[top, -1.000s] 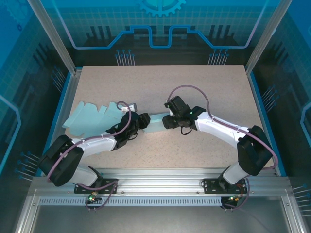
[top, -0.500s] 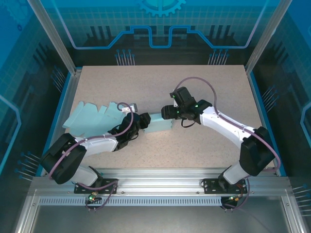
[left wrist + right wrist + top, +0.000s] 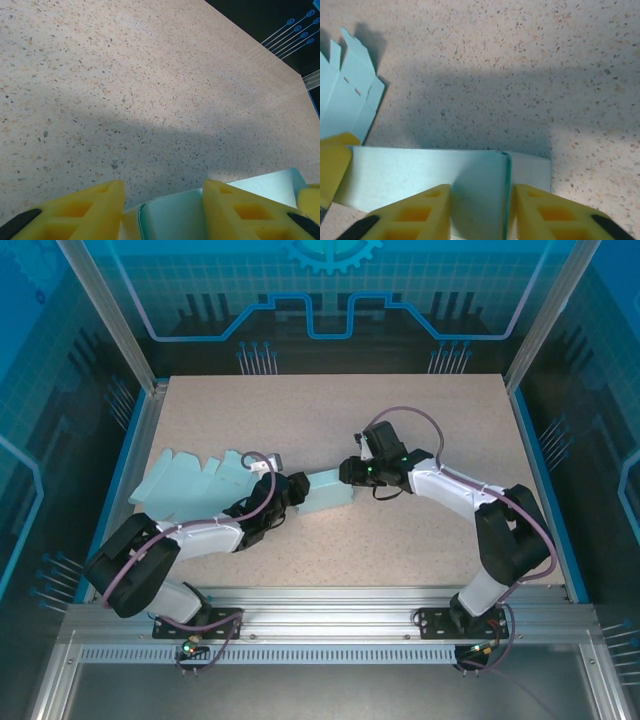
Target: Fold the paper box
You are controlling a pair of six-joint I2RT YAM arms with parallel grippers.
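Note:
The light teal paper box (image 3: pixel 328 492) lies mid-table, held from its left end. My left gripper (image 3: pixel 293 492) is shut on its left end; in the left wrist view the box (image 3: pixel 170 220) fills the gap between the yellow fingers (image 3: pixel 75 210) of that gripper (image 3: pixel 162 186), with a folded edge against the left one. My right gripper (image 3: pixel 348 475) is at the box's right end. In the right wrist view its jaws (image 3: pixel 481 187) are closing on both sides of a folded end panel of the box (image 3: pixel 410 172). A yellow finger of the left gripper (image 3: pixel 332 165) shows at the box's far end.
Flat teal paper blanks (image 3: pixel 185 483) lie at the left of the table, behind the left arm, and their notched flaps (image 3: pixel 345 95) show in the right wrist view. Bare speckled tabletop (image 3: pixel 400 420) stretches behind and to the right. Frame rails edge the table.
The right gripper shifted back at the box's right end and narrowed, still closing on the end panel. The left gripper kept its hold, barely moving.

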